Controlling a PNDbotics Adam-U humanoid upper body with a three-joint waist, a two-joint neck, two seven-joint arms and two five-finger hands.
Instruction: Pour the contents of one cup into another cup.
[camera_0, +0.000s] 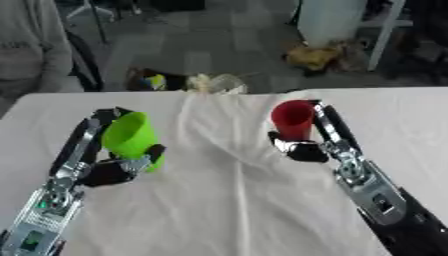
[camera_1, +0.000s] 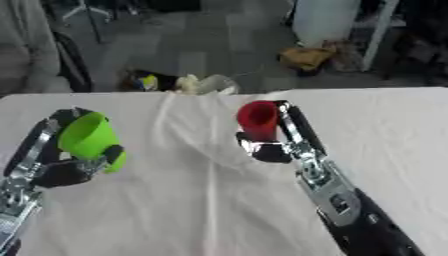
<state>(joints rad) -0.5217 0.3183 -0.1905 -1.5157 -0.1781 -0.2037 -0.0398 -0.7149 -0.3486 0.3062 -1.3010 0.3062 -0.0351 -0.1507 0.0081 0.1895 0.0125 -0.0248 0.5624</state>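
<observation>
The left robot hand (camera_0: 122, 167) covers the lower part of the green cup (camera_0: 131, 134); the right robot hand (camera_0: 302, 149) hides the base of the red cup (camera_0: 292, 119). Neither cup's inside can be made out. Both forearms run off the bottom edge.

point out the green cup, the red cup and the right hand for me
green cup (camera_0: 131, 134), left eye view, on its outer side wall
red cup (camera_0: 293, 118), left eye view, on its side just below the rim
right hand (camera_0: 304, 150), left eye view, on the fingers under the cup
</observation>
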